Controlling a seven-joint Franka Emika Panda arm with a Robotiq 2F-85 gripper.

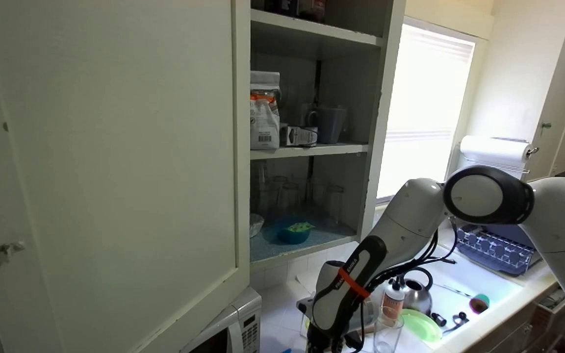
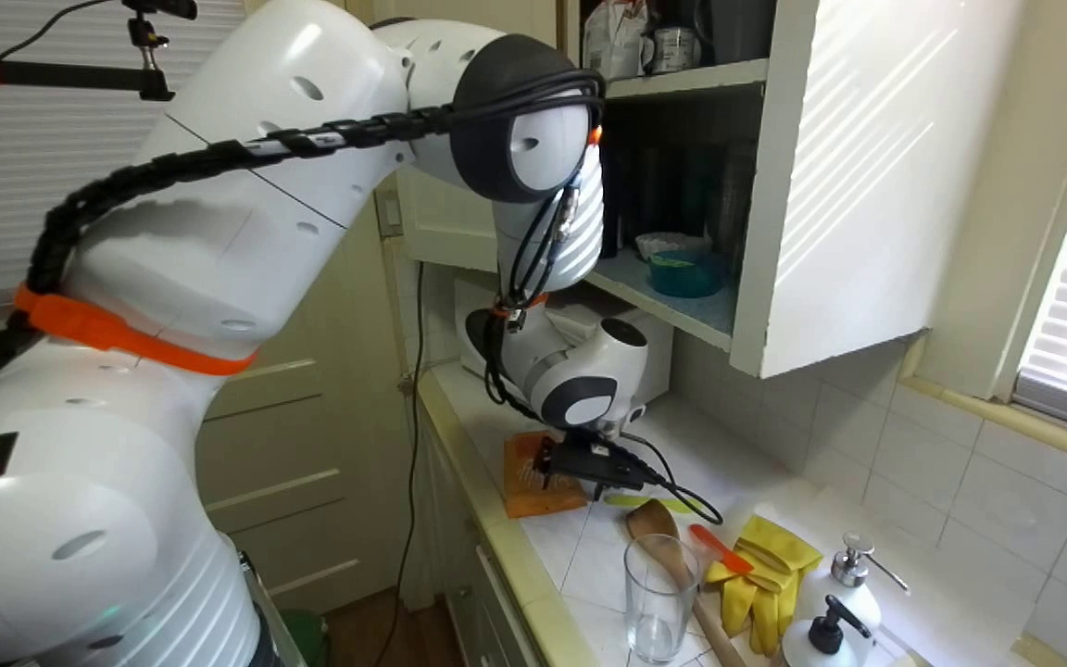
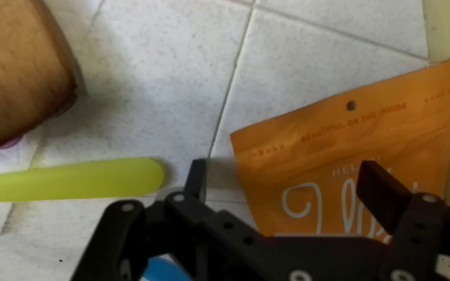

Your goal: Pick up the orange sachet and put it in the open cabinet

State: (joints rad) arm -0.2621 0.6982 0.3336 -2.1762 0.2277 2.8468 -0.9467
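Observation:
The orange sachet [image 2: 533, 482] lies flat on the white tiled counter, against its pale yellow front edge. It fills the right part of the wrist view [image 3: 346, 136]; the arm hides it in an exterior view. My gripper [image 3: 283, 173] is open and empty above it, fingers pointing down. One finger is over the sachet's printed face, the other over bare tile just beside its edge. The gripper [image 2: 573, 484] also shows beside the sachet in an exterior view. The open cabinet [image 1: 312, 151] hangs above the counter with its white door [image 1: 115, 147] swung wide; it also shows here [image 2: 867, 185].
The cabinet's bottom shelf holds a teal bowl [image 1: 295, 235] and glasses. A white microwave [image 1: 245, 326] stands below. Near the gripper lie a yellow-green handle [image 3: 100, 177], a wooden spoon [image 2: 654, 523], a red utensil [image 2: 721, 548], yellow gloves [image 2: 760, 584] and a tall glass [image 2: 659, 602].

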